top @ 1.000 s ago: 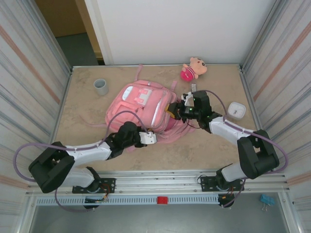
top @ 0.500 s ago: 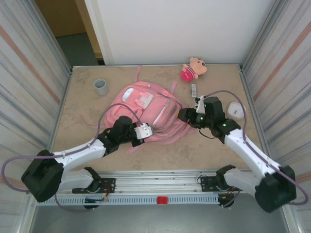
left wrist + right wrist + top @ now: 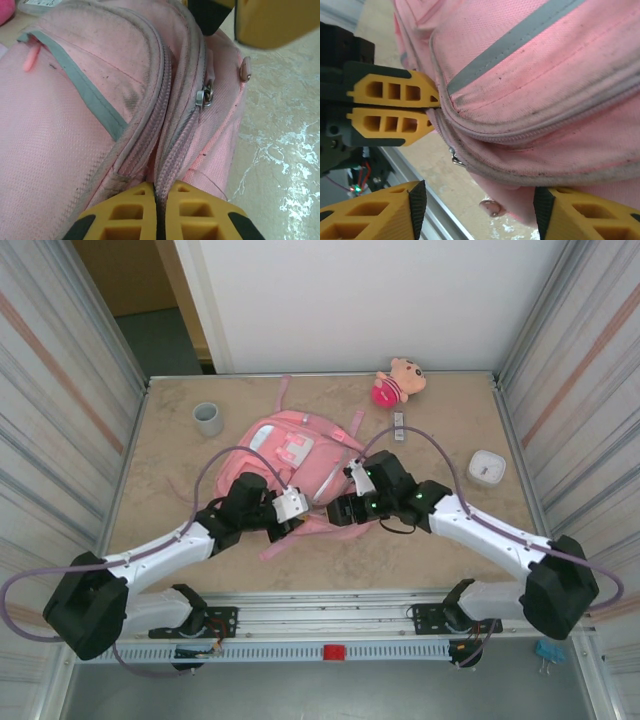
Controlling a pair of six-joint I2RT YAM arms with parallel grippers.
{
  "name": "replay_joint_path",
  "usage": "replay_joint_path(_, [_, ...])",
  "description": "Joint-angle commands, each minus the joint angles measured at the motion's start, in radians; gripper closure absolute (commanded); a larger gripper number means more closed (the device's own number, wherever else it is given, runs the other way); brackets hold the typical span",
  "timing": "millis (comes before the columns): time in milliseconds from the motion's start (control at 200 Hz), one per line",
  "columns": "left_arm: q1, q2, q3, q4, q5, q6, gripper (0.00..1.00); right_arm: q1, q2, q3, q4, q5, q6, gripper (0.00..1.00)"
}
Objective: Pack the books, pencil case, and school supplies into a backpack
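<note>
Pinched tight, the left gripper [image 3: 157,192] holds the zip seam [image 3: 165,145] of the large pink fabric backpack [image 3: 300,450], mid-worktop, at its six o'clock. The right gripper [image 3: 475,200] gapes empty at five. A crooked tug on the small metal zip pull [image 3: 204,96] could slip that pinch.

The backpack [image 3: 290,445] blocks the middle; open table [image 3: 150,460] lies to its left, near the cup [image 3: 208,419]

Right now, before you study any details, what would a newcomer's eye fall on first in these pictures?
A big pink backpack lies in the middle of the table. At its near edge the left gripper is shut on the zip seam, and the right gripper stands open close beside it. A small plush doll sits at the far edge.
</note>
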Motion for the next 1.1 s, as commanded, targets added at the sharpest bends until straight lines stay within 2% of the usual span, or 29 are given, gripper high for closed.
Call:
replay_joint_path(0, [0.000,-0.053,0.029,0.046,0.080,-0.049,1.00,0.006,0.036,0.060,0.008,0.007,-0.110,0.39])
replay_joint_path(95, [0.006,-0.059,0.025,0.056,0.080,-0.051,1.00,0.006,0.059,0.067,0.014,-0.031,-0.126,0.40])
replay_joint_path(301, [0.036,-0.064,0.020,0.112,0.109,-0.067,1.00,0.007,0.066,0.062,0.029,-0.122,-0.138,0.50])
replay_joint_path(396, [0.038,-0.061,0.022,0.126,0.122,-0.070,1.00,0.006,0.068,0.063,0.031,-0.092,-0.139,0.50])
replay_joint_path(466, [0.039,-0.056,0.023,0.127,0.135,-0.071,1.00,0.005,0.071,0.066,0.043,-0.066,-0.144,0.44])
replay_joint_path(541, [0.039,-0.056,0.023,0.131,0.143,-0.076,1.00,0.004,0.075,0.072,0.063,-0.061,-0.151,0.45])
replay_joint_path(802, [0.040,-0.050,0.020,0.145,0.133,-0.074,1.00,0.003,0.092,0.103,0.068,-0.097,-0.159,0.75])
replay_joint_path(857, [0.039,-0.047,0.019,0.145,0.134,-0.075,1.00,0.003,0.090,0.103,0.067,-0.109,-0.161,0.79])
replay_joint_path(967, [0.039,-0.042,0.018,0.145,0.139,-0.076,1.00,0.004,0.089,0.104,0.077,-0.110,-0.155,0.76])
replay_joint_path(1027, [0.039,-0.041,0.019,0.147,0.142,-0.077,1.00,0.004,0.094,0.103,0.079,-0.075,-0.146,0.67])
replay_joint_path(1092, [0.039,-0.042,0.021,0.145,0.142,-0.078,1.00,0.004,0.107,0.112,0.067,-0.031,-0.141,0.62])
